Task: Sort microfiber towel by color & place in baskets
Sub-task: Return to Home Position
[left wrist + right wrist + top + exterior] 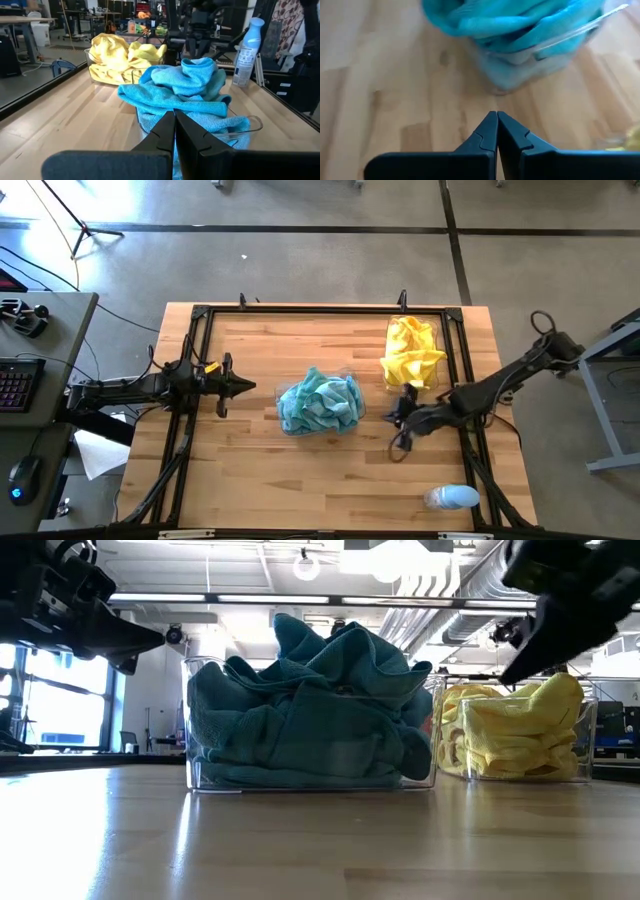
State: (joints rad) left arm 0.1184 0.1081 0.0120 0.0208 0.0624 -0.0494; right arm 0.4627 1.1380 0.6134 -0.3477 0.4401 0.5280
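Teal-blue towels (320, 402) fill one clear bin (195, 690) near the middle of the wooden table (270, 480). They are heaped above the rim, and in the left wrist view one fold spills over the wall. Yellow towels (412, 352) are piled in a second clear bin (592, 710), which stands toward the far right part of the table, near the first bin but apart from it. No towel lies loose on the wood in the high view.

Left gripper (248, 386): on the left side of the table, pointing at the blue bin and apart from it. Its fingers are pressed together with nothing between them.

Right gripper (392, 418): just beside the blue bin on its right and in front of the yellow bin. Its jaws are closed tip to tip and empty, and its wrist view looks down at the bare wood and the blue bin's corner.

A pale bottle (452, 497) lies at the near right edge, well apart from both bins.
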